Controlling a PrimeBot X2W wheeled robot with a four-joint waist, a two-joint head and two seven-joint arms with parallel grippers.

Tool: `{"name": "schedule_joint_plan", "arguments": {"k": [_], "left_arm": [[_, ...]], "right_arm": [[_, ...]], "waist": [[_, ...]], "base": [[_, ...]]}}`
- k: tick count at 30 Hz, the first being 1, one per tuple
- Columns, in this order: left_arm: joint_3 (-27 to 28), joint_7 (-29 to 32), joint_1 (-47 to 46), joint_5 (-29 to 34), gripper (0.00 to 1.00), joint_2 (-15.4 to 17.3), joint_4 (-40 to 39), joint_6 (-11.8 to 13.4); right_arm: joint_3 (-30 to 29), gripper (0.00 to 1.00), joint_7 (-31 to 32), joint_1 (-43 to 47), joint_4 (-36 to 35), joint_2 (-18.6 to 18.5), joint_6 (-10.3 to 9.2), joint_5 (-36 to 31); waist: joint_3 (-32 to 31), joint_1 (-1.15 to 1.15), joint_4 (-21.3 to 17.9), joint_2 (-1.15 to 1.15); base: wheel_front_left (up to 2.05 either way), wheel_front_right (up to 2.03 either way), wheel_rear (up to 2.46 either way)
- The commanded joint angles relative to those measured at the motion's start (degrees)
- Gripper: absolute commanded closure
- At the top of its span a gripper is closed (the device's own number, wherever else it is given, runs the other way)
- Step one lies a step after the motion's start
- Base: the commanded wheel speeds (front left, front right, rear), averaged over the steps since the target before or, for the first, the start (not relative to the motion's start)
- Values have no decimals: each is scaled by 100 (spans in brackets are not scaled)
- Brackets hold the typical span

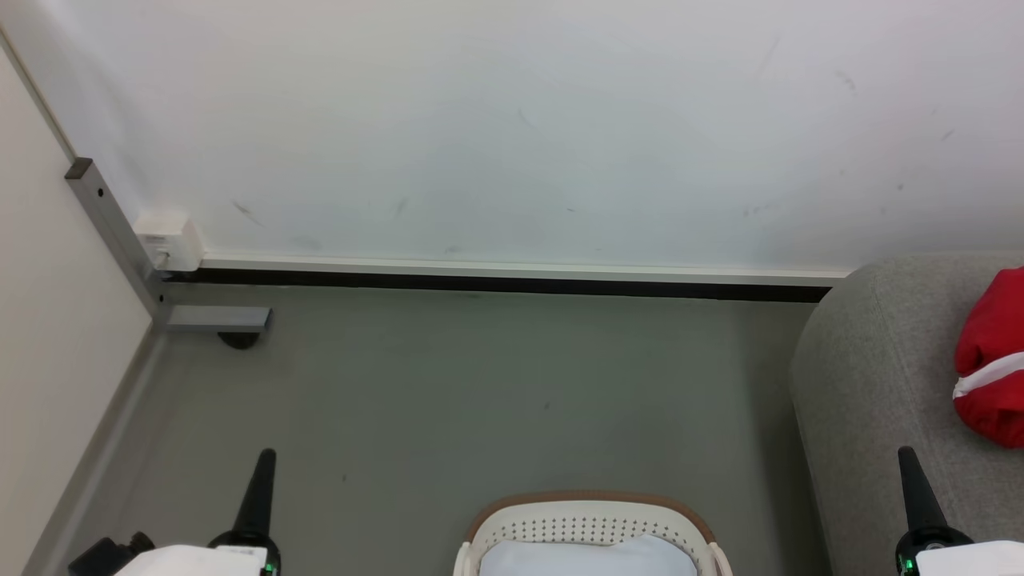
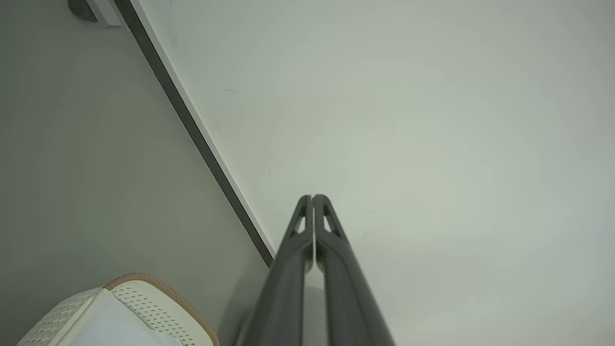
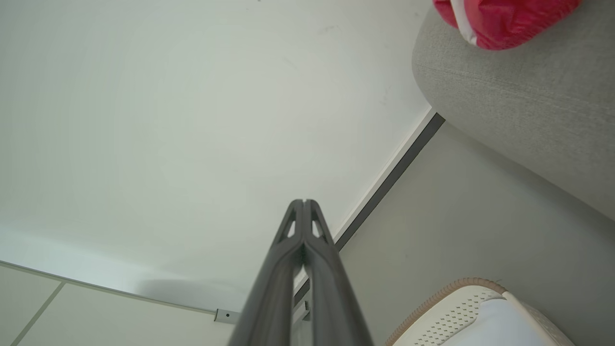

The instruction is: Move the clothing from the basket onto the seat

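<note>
Both grippers are held shut and empty, the left gripper [image 1: 266, 458] and right gripper [image 1: 906, 453] flanking the basket [image 1: 592, 500]. Its visible part is topped by a pale cloth [image 1: 588, 556]. Whether anything red lies beneath cannot be told, so the cloth could be lifted by mistake. Red clothing [image 1: 996, 360] is seen on the seat [image 1: 872, 384], near its rounded corner, from which it might slide if nudged. Beyond, a bare grey floor [image 1: 480, 384] is bounded by a dark skirting [image 1: 512, 286] and a scuffed white wall [image 1: 512, 120].
</note>
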Motion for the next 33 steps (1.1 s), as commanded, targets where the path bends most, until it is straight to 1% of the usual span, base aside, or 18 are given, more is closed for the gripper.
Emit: {"name": "schedule_joint_plan", "arguments": {"k": [1,13,33], "left_arm": [[45,47,-112,-149,100,22,-68,3],[121,200,-138,-758,100,16,-93,4],[248,434,-170,-1587,100,4,-134,5]], "right_arm": [[-33,100,40,-119,-63,-3,-7,160],[-110,100,195,-164,-86,5,-8,706],[-213,100,430,-208,-132,12,-10,1541]], "waist": [[5,0,-1,0],[46,0,-15,0],[115,0,-37,0]], "base": [[0,0,0],[0,0,0],[0,0,0]]}}
